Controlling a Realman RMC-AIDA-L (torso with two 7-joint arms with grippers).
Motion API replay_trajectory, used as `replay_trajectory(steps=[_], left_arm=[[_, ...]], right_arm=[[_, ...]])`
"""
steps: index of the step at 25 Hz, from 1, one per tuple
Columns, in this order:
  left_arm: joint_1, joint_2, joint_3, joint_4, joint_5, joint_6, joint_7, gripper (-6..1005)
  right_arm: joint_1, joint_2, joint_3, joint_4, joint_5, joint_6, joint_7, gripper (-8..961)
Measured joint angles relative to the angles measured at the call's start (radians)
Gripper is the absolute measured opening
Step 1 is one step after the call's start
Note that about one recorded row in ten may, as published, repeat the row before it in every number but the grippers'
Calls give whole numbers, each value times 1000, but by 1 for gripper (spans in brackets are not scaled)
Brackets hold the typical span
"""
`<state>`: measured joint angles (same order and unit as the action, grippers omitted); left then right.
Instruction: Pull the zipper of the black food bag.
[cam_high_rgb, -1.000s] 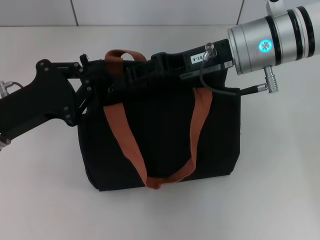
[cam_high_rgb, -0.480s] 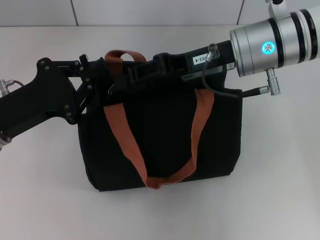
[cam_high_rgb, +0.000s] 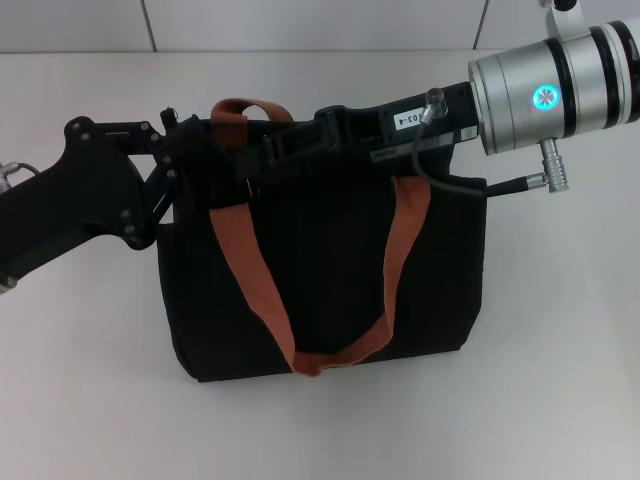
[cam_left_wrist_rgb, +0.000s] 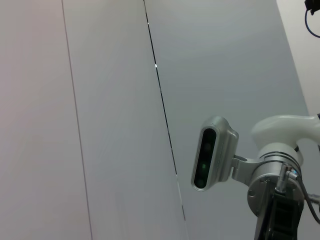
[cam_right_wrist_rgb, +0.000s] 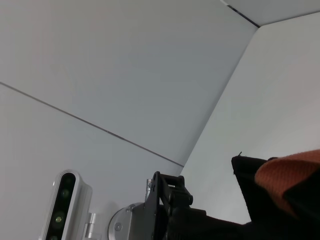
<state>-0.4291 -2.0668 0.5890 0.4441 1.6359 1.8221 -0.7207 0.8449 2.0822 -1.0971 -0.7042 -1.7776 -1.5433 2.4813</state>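
The black food bag (cam_high_rgb: 320, 290) lies on the white table with its rust-orange handles (cam_high_rgb: 245, 270) across the front. My left gripper (cam_high_rgb: 190, 150) is at the bag's top left corner. My right gripper (cam_high_rgb: 262, 160) reaches leftward along the bag's top edge, where the zip track runs. The silver zipper pull is hidden under the grippers. The right wrist view shows a corner of the bag (cam_right_wrist_rgb: 250, 175), an orange strap (cam_right_wrist_rgb: 287, 175) and the left gripper (cam_right_wrist_rgb: 170, 200) beside it. The left wrist view shows only the wall and my right arm's wrist (cam_left_wrist_rgb: 275, 190).
The white table (cam_high_rgb: 560, 380) extends all round the bag. A panelled wall (cam_high_rgb: 300, 25) stands behind it. My right arm's silver wrist (cam_high_rgb: 550, 95) with its cable (cam_high_rgb: 440, 180) hangs over the bag's top right corner.
My right arm has shifted a little to the right along the bag's top edge. The bag's right side has moved slightly right with it. The left arm has hardly moved.
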Motion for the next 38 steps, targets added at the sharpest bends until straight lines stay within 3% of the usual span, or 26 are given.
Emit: replay_trajectory(steps=[38], left_arm=[[-31, -1, 8, -1, -9, 15, -14, 66]], right_arm=[[0, 1, -20, -19, -10, 2, -82, 413]])
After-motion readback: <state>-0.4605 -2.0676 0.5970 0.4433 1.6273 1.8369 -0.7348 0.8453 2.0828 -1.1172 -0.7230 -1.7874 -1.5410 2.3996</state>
